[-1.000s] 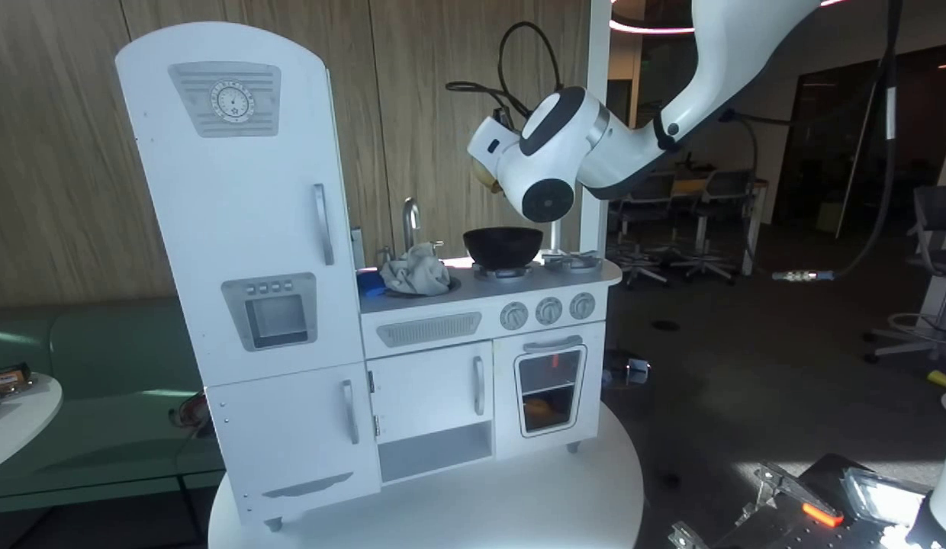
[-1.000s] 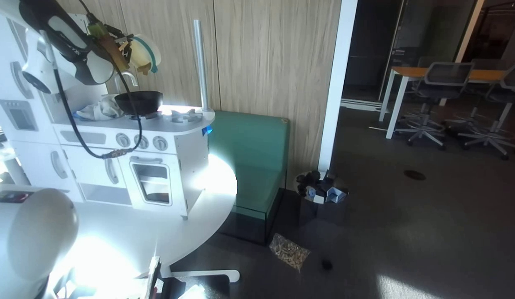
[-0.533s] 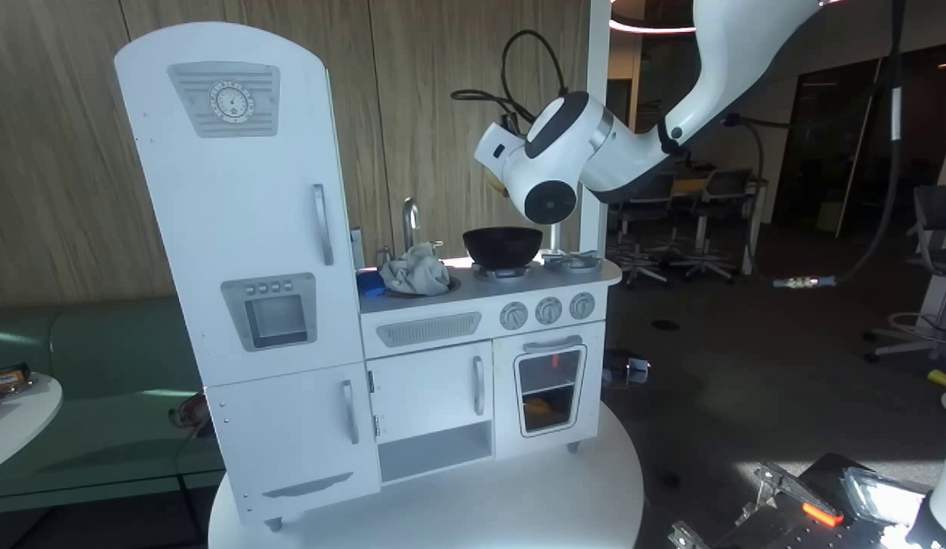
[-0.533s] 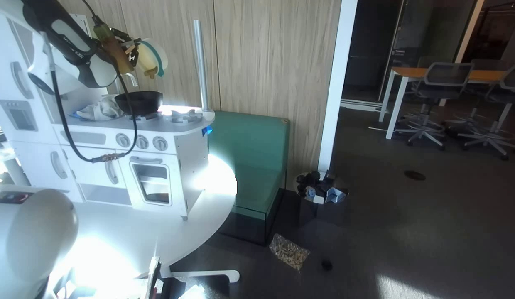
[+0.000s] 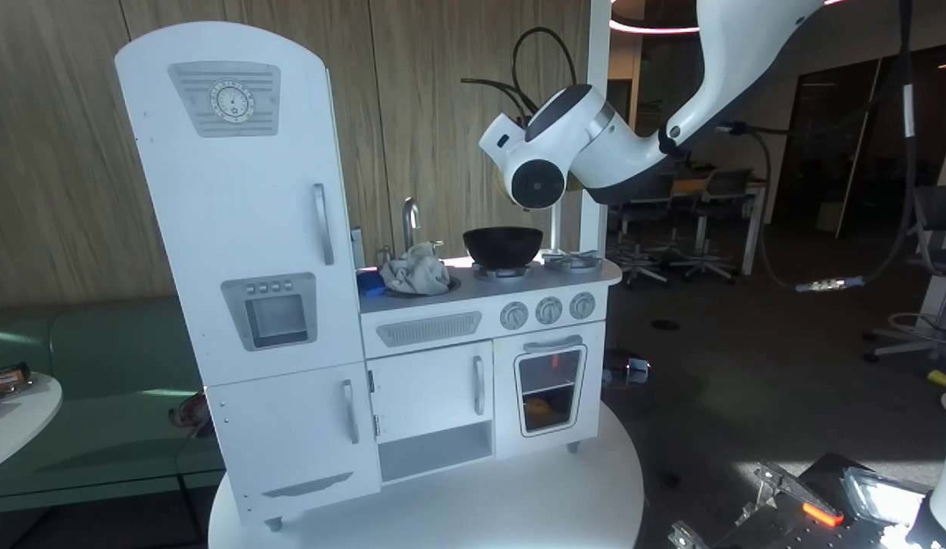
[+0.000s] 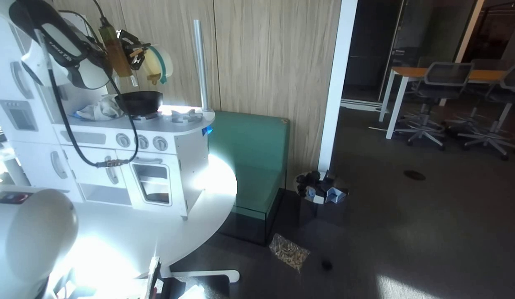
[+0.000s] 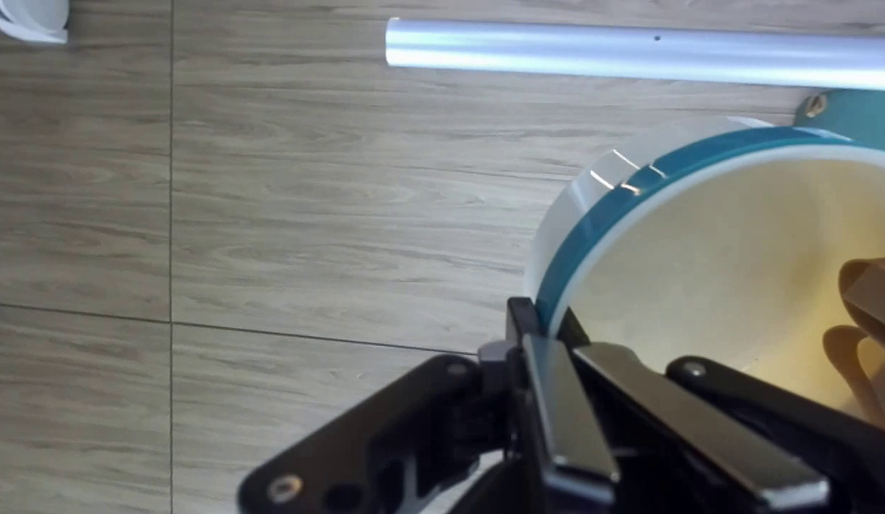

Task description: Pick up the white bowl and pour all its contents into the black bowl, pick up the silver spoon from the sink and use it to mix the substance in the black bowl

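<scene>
My gripper (image 7: 547, 323) is shut on the rim of the white bowl (image 7: 699, 271), which has a teal band. Brown pieces (image 7: 867, 314) lie inside it. In an exterior view my gripper (image 6: 138, 53) holds the white bowl (image 6: 165, 62) tipped on its side, above and a little right of the black bowl (image 6: 145, 102). Brown pieces (image 6: 154, 78) show at its lower edge. The black bowl (image 5: 503, 248) stands upright on a stove burner. A grey cloth (image 5: 416, 270) covers most of the sink (image 5: 455, 285). The silver spoon is not visible.
A tap (image 5: 410, 221) rises behind the sink. A metal post (image 6: 200, 64) stands at the stove's back corner and also shows in the wrist view (image 7: 628, 53). A second burner (image 6: 186, 117) lies beside the black bowl. A cable (image 6: 70, 137) hangs from the arm.
My gripper and the white bowl have moved right and slightly down in an exterior view. The wrist has turned a little. The black bowl and cloth have not moved.
</scene>
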`<state>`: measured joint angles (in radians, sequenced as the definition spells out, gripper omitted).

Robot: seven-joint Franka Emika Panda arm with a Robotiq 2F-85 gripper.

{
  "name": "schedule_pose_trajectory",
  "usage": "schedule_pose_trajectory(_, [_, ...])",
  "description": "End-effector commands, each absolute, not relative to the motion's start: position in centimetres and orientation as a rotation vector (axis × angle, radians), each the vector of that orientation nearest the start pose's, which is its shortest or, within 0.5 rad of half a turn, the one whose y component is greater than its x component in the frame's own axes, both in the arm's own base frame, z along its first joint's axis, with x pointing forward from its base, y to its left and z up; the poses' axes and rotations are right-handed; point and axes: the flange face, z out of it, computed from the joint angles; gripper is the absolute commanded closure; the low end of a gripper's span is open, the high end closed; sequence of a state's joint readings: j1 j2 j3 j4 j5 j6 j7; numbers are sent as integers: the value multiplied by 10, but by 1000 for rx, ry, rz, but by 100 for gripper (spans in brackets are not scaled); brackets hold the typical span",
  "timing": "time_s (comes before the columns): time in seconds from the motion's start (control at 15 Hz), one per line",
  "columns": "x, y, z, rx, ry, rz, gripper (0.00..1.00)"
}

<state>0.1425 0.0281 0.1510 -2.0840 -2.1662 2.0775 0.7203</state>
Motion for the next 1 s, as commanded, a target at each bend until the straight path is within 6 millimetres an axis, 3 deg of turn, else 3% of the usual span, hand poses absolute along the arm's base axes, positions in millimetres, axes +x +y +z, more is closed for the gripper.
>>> schedule_pose_trajectory(0.0, [562,125,545,1456,710,894,98])
schedule_pose_trajectory(0.2, [556,110,590,1652,571,903,98])
schedule_pose_trajectory(0.4, [553,80,615,1856,486,821,98])
schedule_pose_trajectory(0.6, [554,50,625,2067,421,715,98])
schedule_pose_trajectory(0.93, [558,13,622,2420,419,562,98])
